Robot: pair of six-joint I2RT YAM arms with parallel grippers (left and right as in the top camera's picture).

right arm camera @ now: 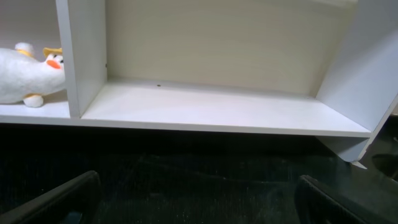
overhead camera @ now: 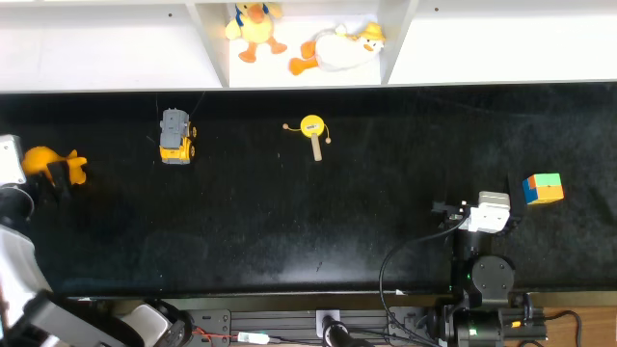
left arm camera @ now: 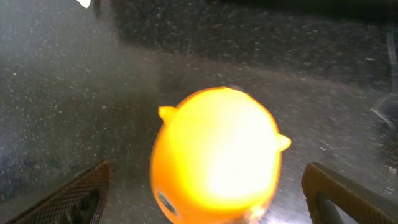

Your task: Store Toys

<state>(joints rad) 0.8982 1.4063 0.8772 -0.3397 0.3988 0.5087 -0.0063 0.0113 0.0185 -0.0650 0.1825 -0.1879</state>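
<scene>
A round orange toy [left arm camera: 214, 158] lies on the black table between the fingers of my left gripper [left arm camera: 208, 205], which is open and not touching it. In the top view this orange toy [overhead camera: 40, 160] sits at the far left edge with the left gripper [overhead camera: 61, 173] around it. A yellow toy truck [overhead camera: 175, 137], a yellow rattle drum [overhead camera: 312, 128] and a coloured cube [overhead camera: 543, 188] lie loose on the table. My right gripper [right arm camera: 199, 208] is open and empty, raised at the right [overhead camera: 453, 210], facing the white shelf [right arm camera: 224, 109].
In the shelf's middle compartment [overhead camera: 308, 79] lie a yellow duck plush [overhead camera: 254, 27] and a white duck plush [overhead camera: 337, 48]. The white duck [right arm camera: 28, 74] is behind a divider [right arm camera: 84, 56]. Cables run along the table's front edge.
</scene>
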